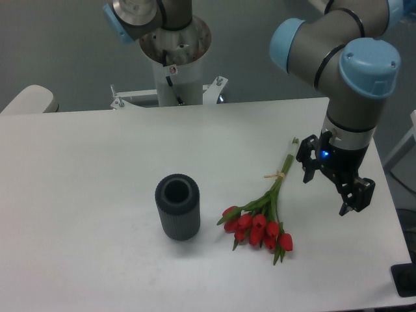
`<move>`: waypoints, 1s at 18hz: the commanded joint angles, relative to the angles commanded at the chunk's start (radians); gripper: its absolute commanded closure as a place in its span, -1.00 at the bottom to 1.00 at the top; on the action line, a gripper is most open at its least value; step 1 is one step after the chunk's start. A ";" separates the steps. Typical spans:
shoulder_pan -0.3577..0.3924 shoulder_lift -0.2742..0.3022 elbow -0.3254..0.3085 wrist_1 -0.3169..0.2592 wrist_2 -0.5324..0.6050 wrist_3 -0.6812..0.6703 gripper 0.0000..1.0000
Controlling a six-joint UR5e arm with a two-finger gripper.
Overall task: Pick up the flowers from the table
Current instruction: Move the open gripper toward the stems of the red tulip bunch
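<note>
The flowers (263, 220), a bunch of red tulips with long green stems tied by a pale band, lie flat on the white table (97, 195), heads toward the front and stems pointing to the back right. My gripper (326, 192) hovers just to the right of the stems, above the table. Its two black fingers are spread apart with nothing between them. It is not touching the flowers.
A dark grey ribbed cylinder (177, 207) stands upright left of the tulip heads. The arm's white base (175, 58) is at the back edge. The table's right edge runs close to the gripper.
</note>
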 joint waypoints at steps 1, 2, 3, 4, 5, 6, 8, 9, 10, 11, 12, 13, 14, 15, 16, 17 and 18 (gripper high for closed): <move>0.000 0.002 -0.006 0.000 -0.002 -0.006 -1.00; 0.000 0.002 -0.011 0.000 -0.002 -0.017 -1.00; -0.002 0.002 -0.015 0.000 0.000 -0.025 -1.00; -0.002 0.003 -0.018 0.000 0.002 -0.028 -1.00; -0.002 0.003 -0.020 0.000 0.003 -0.034 -1.00; 0.000 0.003 -0.023 0.000 0.003 -0.044 -1.00; -0.002 0.003 -0.026 -0.002 0.009 -0.083 -1.00; -0.002 0.003 -0.032 -0.002 0.014 -0.112 -1.00; -0.003 0.005 -0.043 0.000 0.020 -0.141 -1.00; -0.005 0.005 -0.058 0.000 0.024 -0.169 -1.00; -0.005 0.008 -0.077 0.003 0.026 -0.195 -1.00; -0.003 0.014 -0.095 0.003 0.025 -0.218 -1.00; -0.003 0.015 -0.103 0.003 0.025 -0.239 -1.00; -0.003 0.014 -0.106 0.005 0.028 -0.271 -1.00; -0.003 0.011 -0.110 0.006 0.028 -0.303 -1.00; -0.003 0.011 -0.124 0.006 0.026 -0.327 -1.00; -0.002 0.011 -0.144 0.008 0.026 -0.340 -1.00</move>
